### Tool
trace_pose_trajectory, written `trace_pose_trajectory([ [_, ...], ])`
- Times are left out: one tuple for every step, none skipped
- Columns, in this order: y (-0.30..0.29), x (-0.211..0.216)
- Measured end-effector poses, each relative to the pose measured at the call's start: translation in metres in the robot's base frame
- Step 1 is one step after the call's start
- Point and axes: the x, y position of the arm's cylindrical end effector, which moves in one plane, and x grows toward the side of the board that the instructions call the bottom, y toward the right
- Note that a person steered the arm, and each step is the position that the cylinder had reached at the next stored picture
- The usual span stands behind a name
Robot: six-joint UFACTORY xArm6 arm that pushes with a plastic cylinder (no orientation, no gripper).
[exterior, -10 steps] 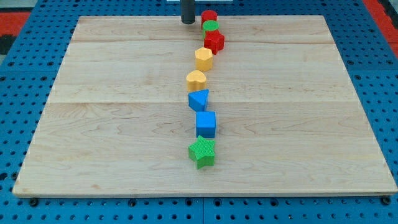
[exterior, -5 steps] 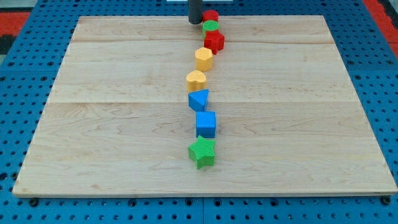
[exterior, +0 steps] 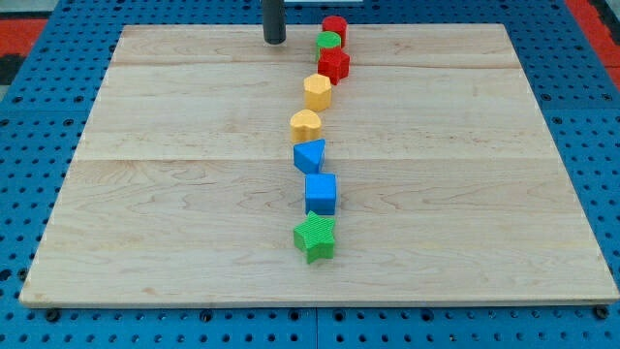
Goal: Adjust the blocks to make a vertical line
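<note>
Several blocks form a slightly crooked column down the middle of the wooden board (exterior: 174,194). From the view's top: a red block (exterior: 335,25), a green round block (exterior: 329,42), a red star-like block (exterior: 334,65), a yellow hexagonal block (exterior: 317,91), a yellow block (exterior: 305,125), a blue triangular block (exterior: 310,154), a blue cube (exterior: 321,193) and a green star block (exterior: 316,237). My tip (exterior: 275,41) is at the board's top edge, left of the green round block and apart from it.
The board lies on a blue pegboard table (exterior: 29,194). A red area (exterior: 591,15) shows at the view's top right corner.
My tip moved right against the top blocks, then back to the left. The top red block has shifted a little to the right.
</note>
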Motion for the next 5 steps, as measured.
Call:
trace_pose_trajectory([
  [0.0, 0.045],
  [0.013, 0.075],
  [0.015, 0.087],
  [0.029, 0.091],
  [0.042, 0.091],
])
